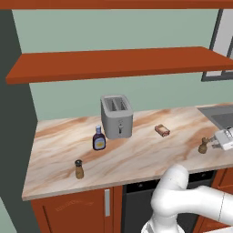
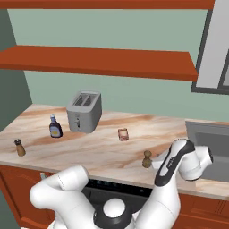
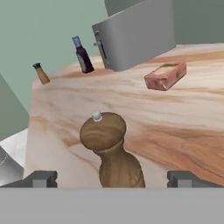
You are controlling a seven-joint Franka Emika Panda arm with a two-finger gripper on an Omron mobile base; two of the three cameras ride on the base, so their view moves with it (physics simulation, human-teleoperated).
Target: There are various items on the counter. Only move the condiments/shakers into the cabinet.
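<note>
Claw [image 3: 112, 179] wide open, fingers either side of mill [image 3: 110, 148] near counter's [image 1: 136, 159] front edge, lined up to grip. Shelf [image 1: 113, 63] bare.

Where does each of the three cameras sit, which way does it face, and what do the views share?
Left base view: behind the arm, to its left, looking down over the counter; white arm at lower right.
Right base view: behind, to its right; arm from lower left, reaching toward the brown mill.
Hand view: on the hand, looking along the open gripper at the mill.
Shared: mill, toaster, sauce bottle.
</note>
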